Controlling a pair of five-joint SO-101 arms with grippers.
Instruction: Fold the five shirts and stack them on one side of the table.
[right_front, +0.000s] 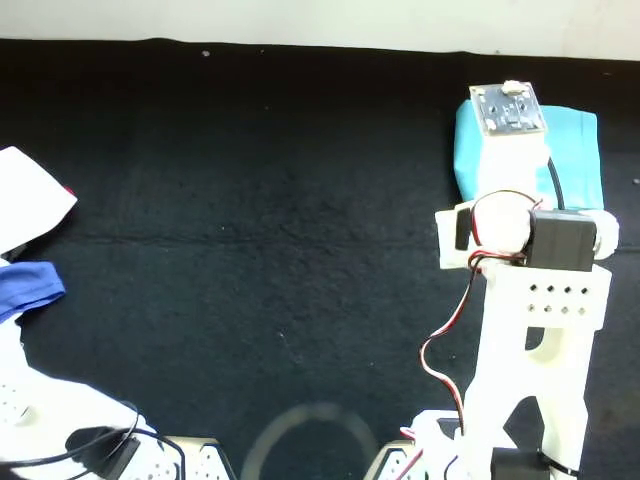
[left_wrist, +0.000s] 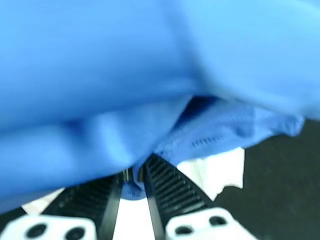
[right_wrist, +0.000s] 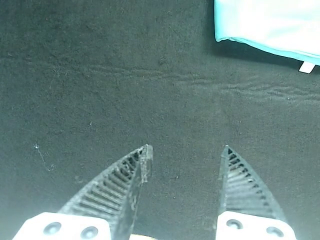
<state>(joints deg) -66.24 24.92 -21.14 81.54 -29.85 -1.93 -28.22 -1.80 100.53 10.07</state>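
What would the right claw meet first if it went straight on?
Probably the bare black table cover: the open right claw points at it, with the folded light-blue shirt lying off to one side.

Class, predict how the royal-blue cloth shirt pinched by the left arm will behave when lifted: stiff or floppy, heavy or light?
Probably floppy: the royal-blue cloth shirt sags in soft folds over the left end effector, which pinches one bunched edge. Likely light, since so narrow a pinch holds it. It may snag the white cloth close beside it.
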